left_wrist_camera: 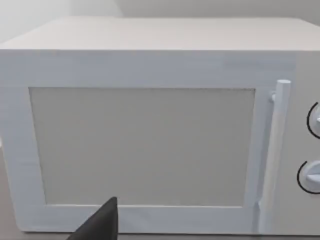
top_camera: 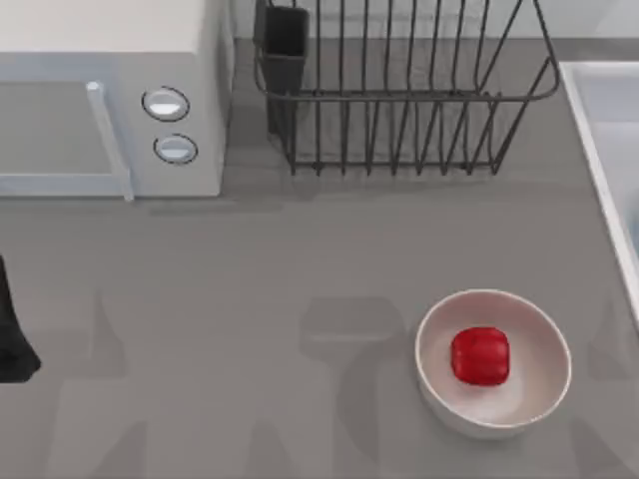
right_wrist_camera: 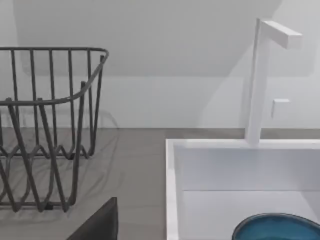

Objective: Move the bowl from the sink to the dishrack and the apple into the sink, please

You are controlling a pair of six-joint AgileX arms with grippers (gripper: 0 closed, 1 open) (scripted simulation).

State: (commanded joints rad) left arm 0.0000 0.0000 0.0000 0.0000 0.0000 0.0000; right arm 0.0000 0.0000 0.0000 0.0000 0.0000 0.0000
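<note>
1. Two transfers are pending, judging from the layout: the teal-blue round bowl lies inside the pale bluish-white rectangular sink (right_wrist_camera: 171, 190), ahead of and below the right gripper (right_wrist_camera: 100, 225).
2. Risk: the bowl sits low behind the raised white sink rim; a shallow approach would likely strike that rim or the white faucet (right_wrist_camera: 260, 80).
3. Risk: the dark grey wire dishrack (top_camera: 399, 90) has upright bars; a tilted bowl could catch on them.
4. Small glossy red ribbed apple (top_camera: 480, 355) rests in a plain white bowl (top_camera: 539, 339), well apart from the left gripper (left_wrist_camera: 100, 225), which faces the white microwave (left_wrist_camera: 150, 145).
5. Finger opening on either gripper: cannot tell.
</note>
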